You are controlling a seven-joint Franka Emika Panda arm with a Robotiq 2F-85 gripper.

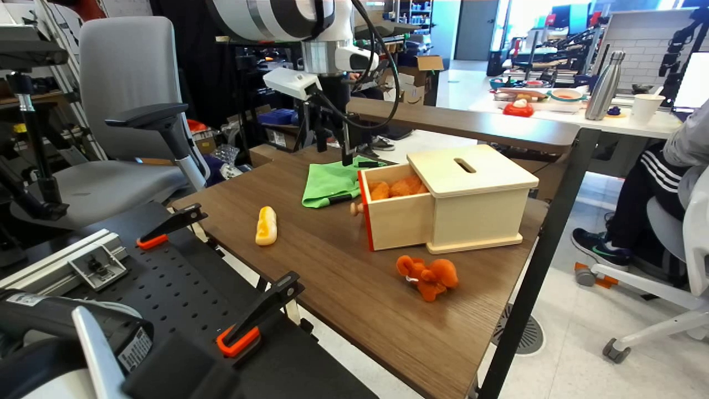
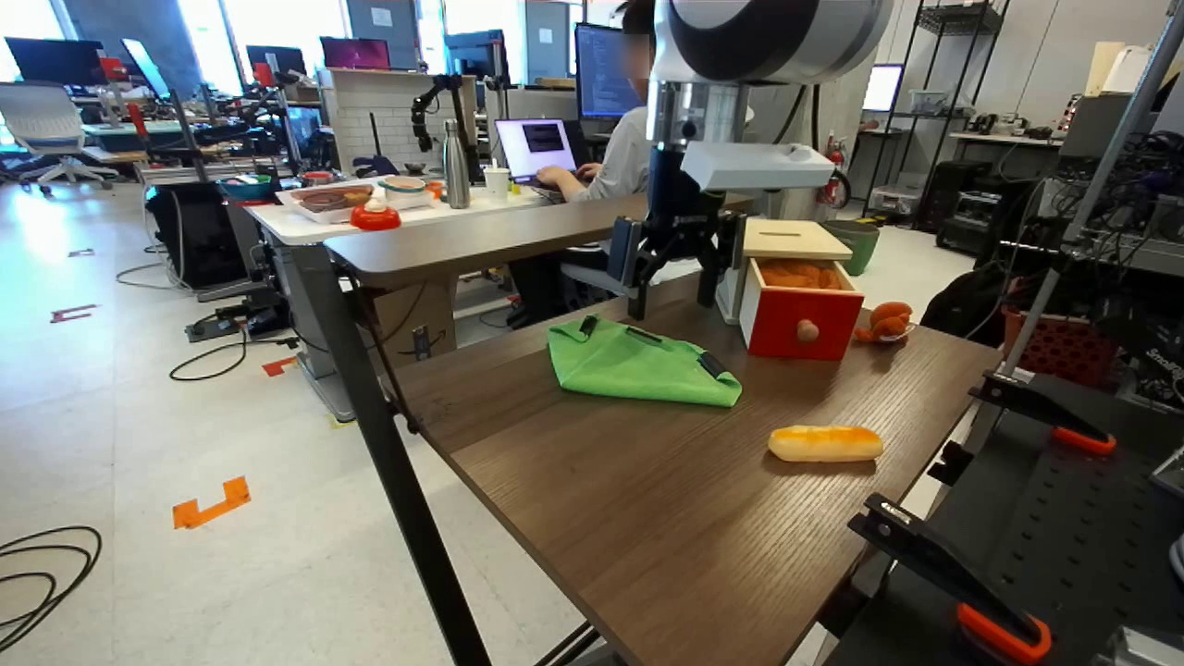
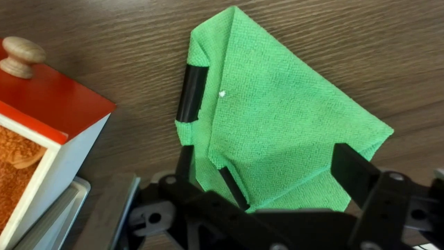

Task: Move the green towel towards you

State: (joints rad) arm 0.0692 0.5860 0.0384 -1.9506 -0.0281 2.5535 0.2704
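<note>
The green towel (image 1: 328, 182) lies rumpled and partly folded on the brown table, beside the wooden box's drawer. It also shows in an exterior view (image 2: 638, 365) and fills the middle of the wrist view (image 3: 277, 93). Black strips of tape or clips sit on its edges. My gripper (image 3: 265, 154) is open, with its fingers wide apart and nothing between them. It points down over one end of the towel in both exterior views (image 1: 334, 154) (image 2: 672, 305). The fingertips appear a little above the cloth; the exact gap is hard to tell.
The pale wooden box (image 1: 479, 210) stands close to the towel. Its red-fronted drawer (image 2: 803, 322) is pulled out and holds orange stuff. A yellow bread-like object (image 1: 266, 226) and an orange plush toy (image 1: 429, 275) lie on the table (image 2: 592, 490). Black clamps (image 2: 948, 564) line a neighbouring surface.
</note>
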